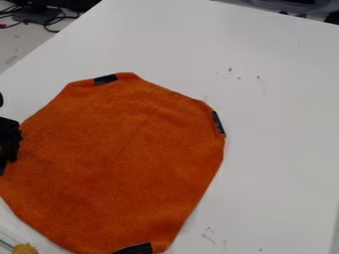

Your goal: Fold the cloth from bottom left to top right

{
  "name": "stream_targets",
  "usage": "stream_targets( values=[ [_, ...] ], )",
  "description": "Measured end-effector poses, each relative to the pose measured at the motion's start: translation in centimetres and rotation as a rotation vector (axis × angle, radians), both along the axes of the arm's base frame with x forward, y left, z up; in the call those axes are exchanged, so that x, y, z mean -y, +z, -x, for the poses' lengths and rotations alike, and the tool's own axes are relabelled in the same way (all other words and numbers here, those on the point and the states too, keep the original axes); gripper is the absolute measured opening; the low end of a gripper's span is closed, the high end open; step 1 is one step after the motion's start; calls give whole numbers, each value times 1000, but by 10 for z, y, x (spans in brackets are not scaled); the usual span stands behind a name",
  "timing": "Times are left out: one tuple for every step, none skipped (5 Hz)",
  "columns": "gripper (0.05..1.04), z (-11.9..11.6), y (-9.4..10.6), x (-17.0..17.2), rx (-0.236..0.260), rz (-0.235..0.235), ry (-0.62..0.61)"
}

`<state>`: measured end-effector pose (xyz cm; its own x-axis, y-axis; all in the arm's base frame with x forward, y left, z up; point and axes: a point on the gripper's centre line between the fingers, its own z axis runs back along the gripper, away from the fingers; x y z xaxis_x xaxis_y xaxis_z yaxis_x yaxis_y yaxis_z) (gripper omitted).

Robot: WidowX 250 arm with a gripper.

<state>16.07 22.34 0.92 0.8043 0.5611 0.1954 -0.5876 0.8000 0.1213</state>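
Cloth (126,158) lies spread on table (278,99), just in from upper left edge, presumably flat so one side can cross over. Gripper (10,141) at cloth's left rim, handy for starting fold (open or closed, cannot tell). Black patch (219,123) perhaps marks far corner.

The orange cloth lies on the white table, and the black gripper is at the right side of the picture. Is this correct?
Not quite: in the camera view, the black gripper is at the left side. The orange cloth does lie on the white table.
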Motion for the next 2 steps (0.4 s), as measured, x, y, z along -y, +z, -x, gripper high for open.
stream_targets(
  values=[
    [965,1,-1,2,1,6,-3],
    [697,-3,-2,4,27,8,-29]
  ],
)
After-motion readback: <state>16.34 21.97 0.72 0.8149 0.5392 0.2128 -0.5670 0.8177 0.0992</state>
